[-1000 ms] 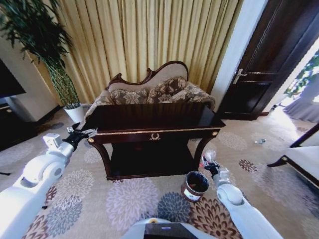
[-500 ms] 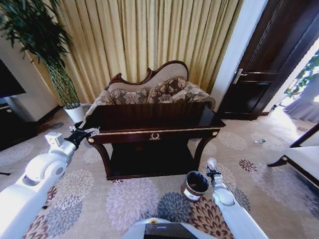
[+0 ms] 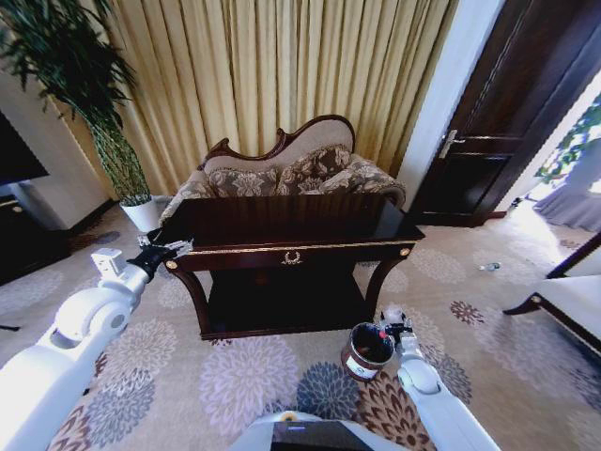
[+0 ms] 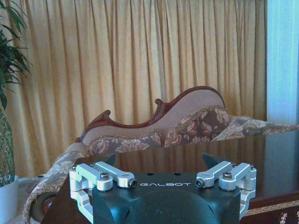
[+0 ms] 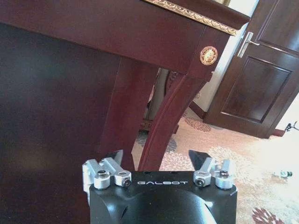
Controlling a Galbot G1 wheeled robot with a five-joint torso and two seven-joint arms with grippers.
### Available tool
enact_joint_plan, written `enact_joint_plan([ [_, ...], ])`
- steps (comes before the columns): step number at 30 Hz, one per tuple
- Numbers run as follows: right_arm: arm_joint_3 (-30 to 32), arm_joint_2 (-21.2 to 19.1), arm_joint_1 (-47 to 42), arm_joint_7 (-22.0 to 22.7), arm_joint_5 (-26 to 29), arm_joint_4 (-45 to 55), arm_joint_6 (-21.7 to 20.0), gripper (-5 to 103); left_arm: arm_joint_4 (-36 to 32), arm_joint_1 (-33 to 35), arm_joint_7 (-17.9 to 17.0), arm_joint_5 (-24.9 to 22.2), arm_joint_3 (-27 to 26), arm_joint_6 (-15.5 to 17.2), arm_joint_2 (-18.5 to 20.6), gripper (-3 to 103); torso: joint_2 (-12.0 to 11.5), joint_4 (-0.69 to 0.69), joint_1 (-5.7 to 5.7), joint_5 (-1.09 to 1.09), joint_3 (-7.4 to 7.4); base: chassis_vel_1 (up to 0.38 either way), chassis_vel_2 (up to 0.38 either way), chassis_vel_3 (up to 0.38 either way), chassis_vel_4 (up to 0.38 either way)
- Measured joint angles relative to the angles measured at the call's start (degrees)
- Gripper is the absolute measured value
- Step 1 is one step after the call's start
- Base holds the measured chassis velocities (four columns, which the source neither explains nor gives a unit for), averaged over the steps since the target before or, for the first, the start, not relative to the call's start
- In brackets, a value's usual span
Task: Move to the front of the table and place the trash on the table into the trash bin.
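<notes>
One small brown trash bin [image 3: 357,364] is sitting on the flowery carpet [image 3: 235,376] in the lower middle of the head view, a bit to the right. It is standing upright near the table's front right leg. A tiny red bit [image 3: 382,331] is showing at the bin's right rim (I cannot tell what it is).

The right gripper [image 3: 389,324] is hanging just beside that rim, low over the carpet. In the right wrist view its fingers [image 5: 156,156] are spread apart and gripping nothing, and they are pointing at the table leg and the dark door [image 5: 252,88].

The table [image 3: 282,221] is filling the middle of the head view, with the sofa [image 3: 282,169] behind it.

The left gripper [image 3: 167,249] is hovering at the table's left end, in the middle left of the frame. Its fingers [image 4: 161,161] are spread wide too, with nothing between them.
</notes>
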Motion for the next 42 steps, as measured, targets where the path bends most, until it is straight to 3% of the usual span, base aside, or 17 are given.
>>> enact_joint_plan([
  [5,0.4,-0.3,-0.6,0.9,1.8,1.8,-0.4,98,-0.6,-0.4,-0.6,-0.2,0.8,0.1,-0.3,100,0.0,0.0,0.0,0.01,0.0,0.0,0.0,0.0,0.0],
  [8,0.9,-0.8,-1.4,1.4,3.3,4.0,-0.7,100,-0.8,-0.4,-1.0,-0.2,0.9,0.1,-0.6,100,0.0,-0.01,0.0,0.0,0.0,0.0,0.0,0.0,0.0],
  [11,1.5,-2.0,-2.7,1.4,5.4,8.4,-1.1,100,-1.4,-0.1,-1.5,-0.2,0.8,0.1,-1.0,100,0.0,-0.01,0.0,0.01,0.0,0.0,0.0,0.0,0.0],
  [12,2.8,-4.9,-4.9,0.3,8.2,16.5,-0.7,100,-3.2,0.8,-2.7,-0.9,0.0,0.0,-1.7,100,0.0,-0.01,0.0,0.0,0.0,0.0,0.0,0.0,0.0],
  [18,3.8,-8.2,-6.5,0.7,12.5,26.6,-1.3,100,-5.4,1.8,-3.1,-1.6,-1.3,0.0,-1.9,100,0.0,0.0,0.0,0.0,0.0,0.0,0.0,0.0,0.0],
  [22,4.1,-10.5,-7.5,2.4,14.1,34.0,-4.2,100,-6.4,1.9,-3.6,-2.2,-1.6,0.0,-1.5,100,0.0,0.0,0.0,0.0,0.0,0.0,0.0,0.0,0.0],
  [31,4.7,-12.7,-10.4,1.8,14.5,41.1,-6.2,100,-6.1,1.9,-4.0,-2.3,-2.0,0.1,-1.6,100,0.0,-0.01,0.01,0.0,0.0,0.005,-0.006,-0.005,0.004],
  [42,4.7,-12.8,-9.5,1.5,14.5,38.9,-5.5,100,-4.6,0.1,-4.8,-1.6,0.7,0.1,-1.5,100,0.0,0.0,0.01,-0.01,0.0,0.129,-0.123,-0.124,0.12],
])
